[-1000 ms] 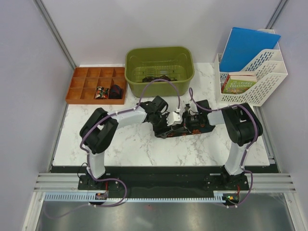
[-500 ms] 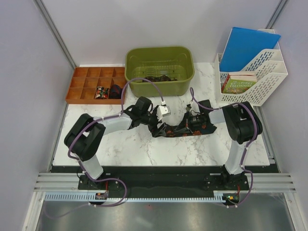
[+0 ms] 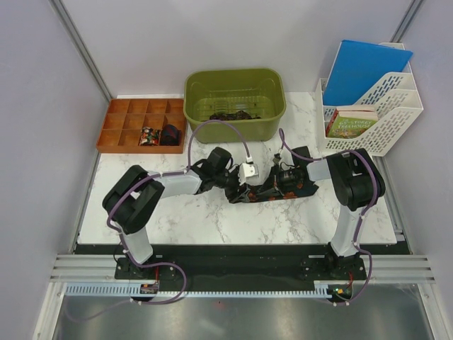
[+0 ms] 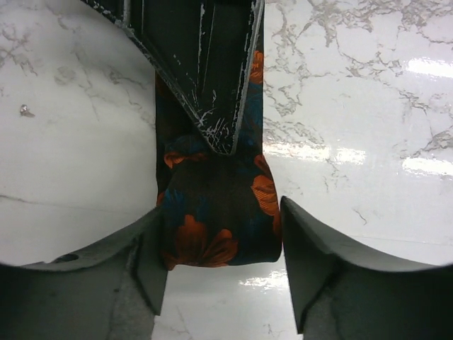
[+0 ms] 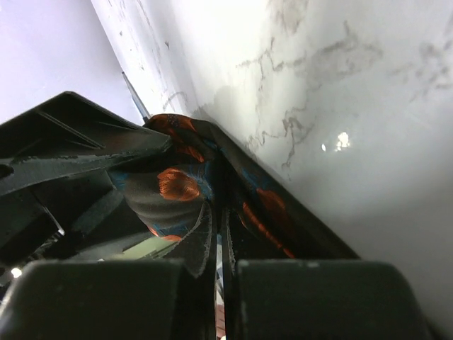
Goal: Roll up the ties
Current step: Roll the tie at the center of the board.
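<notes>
A dark tie with orange flowers [image 3: 244, 196] lies across the middle of the marble table. In the left wrist view its folded end [image 4: 212, 234] sits between my left fingers. My left gripper [image 4: 223, 265] is open and straddles that end; the left finger touches the cloth and a sliver of gap shows at the right finger. It is also in the top view [image 3: 238, 187]. My right gripper [image 5: 219, 241] is shut, and its pointed tips [image 4: 205, 71] rest on the tie [image 5: 177, 184] just beyond the fold. It shows in the top view too [image 3: 269, 187].
A green bin [image 3: 233, 74] with dark ties in it stands at the back centre. An orange compartment tray [image 3: 124, 113] at the back left holds two rolled ties [image 3: 159, 134]. A white file rack [image 3: 382, 120] with a blue folder and a book stands at the back right.
My left gripper shifted a little to the left at the tie's end, then a little back right. The right arm has stayed in place.
</notes>
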You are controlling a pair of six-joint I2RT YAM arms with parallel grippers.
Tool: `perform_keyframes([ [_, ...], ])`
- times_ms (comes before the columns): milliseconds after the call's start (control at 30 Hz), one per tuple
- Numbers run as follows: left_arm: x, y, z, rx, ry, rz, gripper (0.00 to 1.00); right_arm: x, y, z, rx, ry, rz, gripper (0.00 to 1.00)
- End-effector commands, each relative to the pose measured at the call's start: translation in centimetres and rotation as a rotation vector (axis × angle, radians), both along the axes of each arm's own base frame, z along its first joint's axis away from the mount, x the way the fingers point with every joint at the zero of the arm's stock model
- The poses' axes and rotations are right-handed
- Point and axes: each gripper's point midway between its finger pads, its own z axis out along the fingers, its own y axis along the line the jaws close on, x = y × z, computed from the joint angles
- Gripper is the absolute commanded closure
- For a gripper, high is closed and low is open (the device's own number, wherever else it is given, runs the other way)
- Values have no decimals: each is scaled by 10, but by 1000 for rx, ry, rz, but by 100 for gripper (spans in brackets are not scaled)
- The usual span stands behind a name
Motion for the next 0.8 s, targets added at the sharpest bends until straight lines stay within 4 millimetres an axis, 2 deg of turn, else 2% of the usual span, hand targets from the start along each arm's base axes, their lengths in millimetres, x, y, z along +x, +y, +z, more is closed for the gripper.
perform_keyframes([
  [0, 3, -7, 1, 32, -78, -60, 41, -3, -19, -44, -181, 12, -23, 100],
  [67, 0, -2, -4, 97, -77, -68, 50, -1, -17, -38, -169, 2, -25, 100],
  [100, -3, -4, -6, 121, -77, -82, 53, 1, -16, -35, -168, -6, -25, 96],
  [133, -5, -2, -8, 154, -65, -85, 61, 3, -14, -29, -160, -15, -28, 92],
  [167, 2, -5, -7, 183, -73, -70, 64, 5, -13, -23, -148, -23, -31, 89],
  [233, -8, 6, -15, 270, -4, -75, 72, 12, -11, -10, -134, -54, -35, 81],
  [267, -3, 5, -14, 294, -8, -69, 74, 14, -10, -5, -130, -75, -25, 78],
  [300, -10, 13, -19, 342, 22, -79, 75, 18, -11, 2, -133, -86, -18, 73],
  [333, -5, 16, -17, 370, 6, -76, 77, 21, -11, 11, -132, -109, -15, 71],
  [400, -11, 28, -27, 450, 37, -87, 78, 27, -14, 26, -131, -144, -16, 64],
  [467, -6, 29, -25, 489, 42, -76, 78, 28, -15, 34, -128, -147, -23, 59],
  [500, -8, 32, -32, 516, 63, -80, 78, 26, -14, 39, -117, -150, -26, 55],
  [767, -10, 24, -40, 559, 130, -93, 75, 21, -8, 38, -48, -123, -97, 52],
])
